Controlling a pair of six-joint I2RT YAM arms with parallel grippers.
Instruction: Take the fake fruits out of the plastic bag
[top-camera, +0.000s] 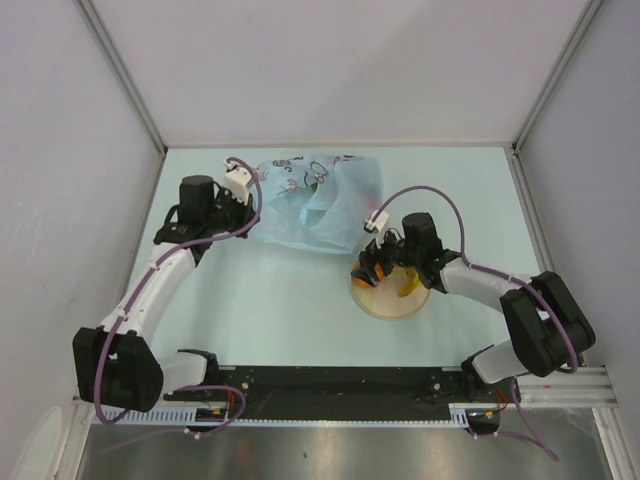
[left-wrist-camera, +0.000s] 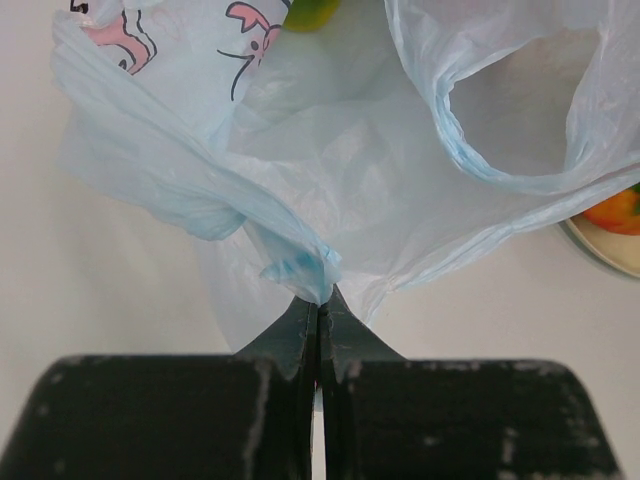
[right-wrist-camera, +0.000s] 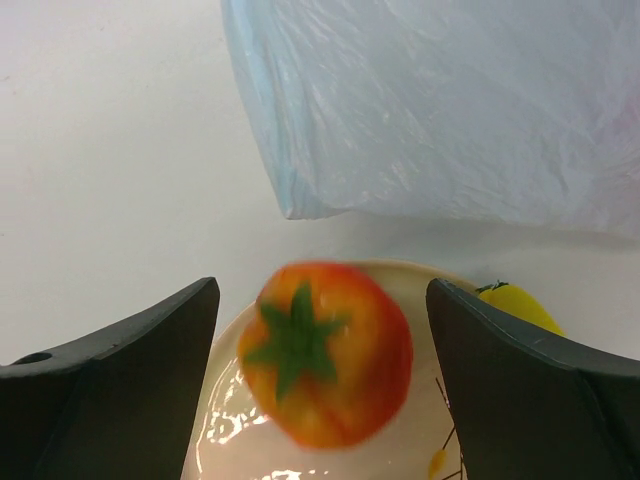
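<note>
The plastic bag (top-camera: 315, 200) is pinched at its edge by the closed left gripper (left-wrist-camera: 318, 300). At its eleven o'clock, the plate (top-camera: 385, 308) is overhung by the wide-spread right gripper (right-wrist-camera: 320, 300). An orange-red fruit (right-wrist-camera: 325, 365) is seen ungripped between the jaws, with a yellow fruit (right-wrist-camera: 520, 305) at its three o'clock.

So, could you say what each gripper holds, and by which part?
Left gripper: the light blue crinkly plastic bag, pinched at a bunched fold. Right gripper: nothing, jaws open around the orange-red plastic fruit.

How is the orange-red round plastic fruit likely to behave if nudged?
The orange-red round plastic fruit probably rolls, being near-spherical. Its smooth skin looks slippery. The low rim of the round tan plate may barely contain it.
</note>
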